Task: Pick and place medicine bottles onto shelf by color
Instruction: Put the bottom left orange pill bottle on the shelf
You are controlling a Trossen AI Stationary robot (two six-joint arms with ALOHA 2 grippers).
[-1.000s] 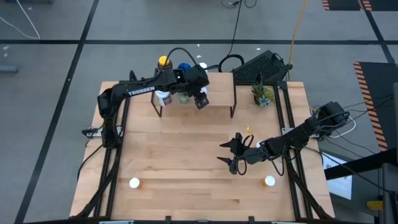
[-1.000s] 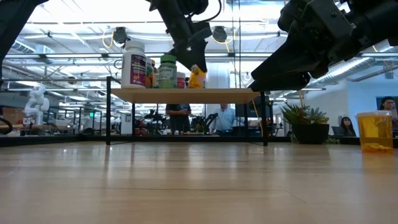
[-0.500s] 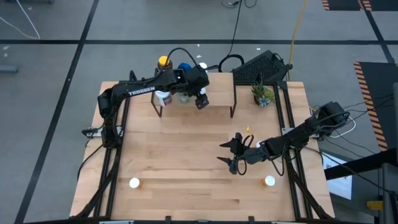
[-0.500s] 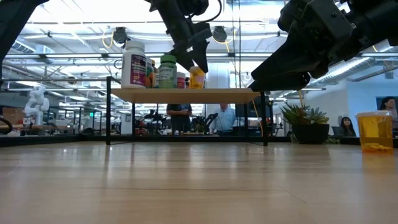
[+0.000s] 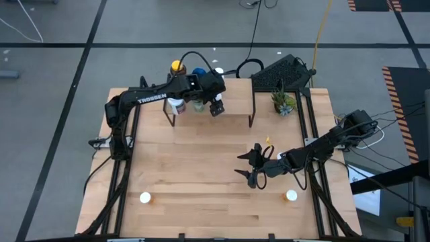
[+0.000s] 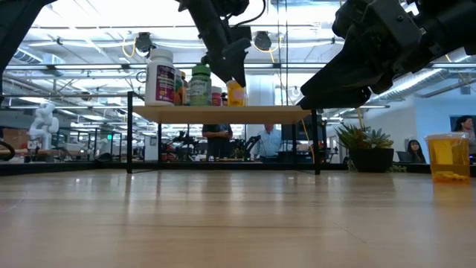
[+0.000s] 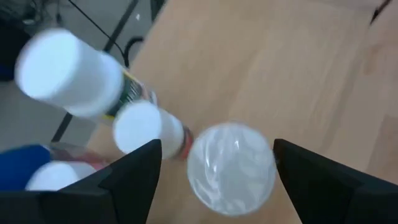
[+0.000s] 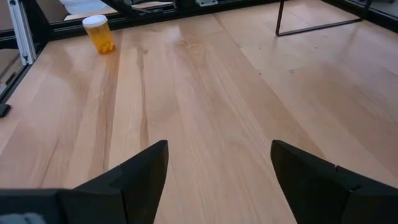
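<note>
The left half of the small raised light-wood shelf (image 5: 222,107) is crowded with white-capped medicine bottles (image 6: 159,76), while its right half lies bare. Below, the wide light-wood table (image 5: 195,168) is open between the dark right gripper (image 5: 250,168) and the shelf legs.

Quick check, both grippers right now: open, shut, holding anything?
Left gripper: open, straddling a clear-capped bottle on the shelf.
Right gripper: open, empty, over the table.

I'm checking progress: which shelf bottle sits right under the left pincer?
The yellow bottle, rightmost in the shelf row; the left pincer hangs open directly above it, unlike the white and green ones.
</note>
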